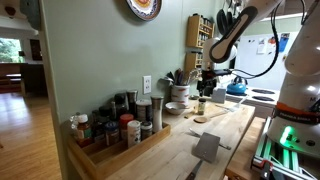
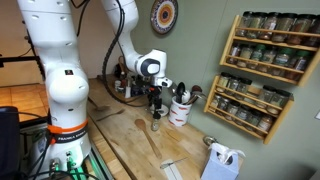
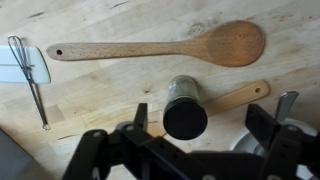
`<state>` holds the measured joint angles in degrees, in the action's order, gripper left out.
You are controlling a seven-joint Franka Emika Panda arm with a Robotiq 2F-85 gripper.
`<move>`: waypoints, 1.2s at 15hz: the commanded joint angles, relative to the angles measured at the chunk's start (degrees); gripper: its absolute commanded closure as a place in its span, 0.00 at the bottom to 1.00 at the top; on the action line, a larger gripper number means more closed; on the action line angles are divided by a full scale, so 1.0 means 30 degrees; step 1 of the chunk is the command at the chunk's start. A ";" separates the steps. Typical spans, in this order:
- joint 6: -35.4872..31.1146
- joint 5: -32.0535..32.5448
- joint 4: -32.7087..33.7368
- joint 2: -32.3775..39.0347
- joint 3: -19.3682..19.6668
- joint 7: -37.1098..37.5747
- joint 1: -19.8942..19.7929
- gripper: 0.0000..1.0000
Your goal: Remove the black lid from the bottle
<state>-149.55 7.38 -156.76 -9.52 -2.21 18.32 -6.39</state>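
Note:
The bottle (image 3: 183, 90) is small and pale and stands upright on the wooden counter. The black lid (image 3: 185, 120) sits on top of it. My gripper (image 3: 200, 118) is open, with one finger on each side of the lid and a gap on both sides; the lid is nearer one finger. In both exterior views the gripper (image 1: 206, 84) (image 2: 155, 100) hangs just above the bottle (image 1: 201, 107) (image 2: 155, 123).
A long wooden spoon (image 3: 150, 47), a whisk (image 3: 30, 75) and a second wooden handle (image 3: 240, 97) lie round the bottle. A utensil crock (image 2: 181, 108) stands close by. A tray of spice jars (image 1: 110, 130) and a wall spice rack (image 2: 265, 70) are further off.

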 commanded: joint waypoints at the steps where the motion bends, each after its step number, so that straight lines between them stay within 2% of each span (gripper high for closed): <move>1: -0.0115 0.0257 0.0825 0.1316 0.0029 0.0364 0.0210 0.00; 17: -0.0477 -0.0301 0.2833 0.4308 0.1269 -0.0282 0.0536 0.00; 18: -0.0445 -0.0194 0.2915 0.4432 0.1339 -0.0204 0.0558 0.02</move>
<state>-149.67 7.26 -148.94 1.73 0.48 18.24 -5.67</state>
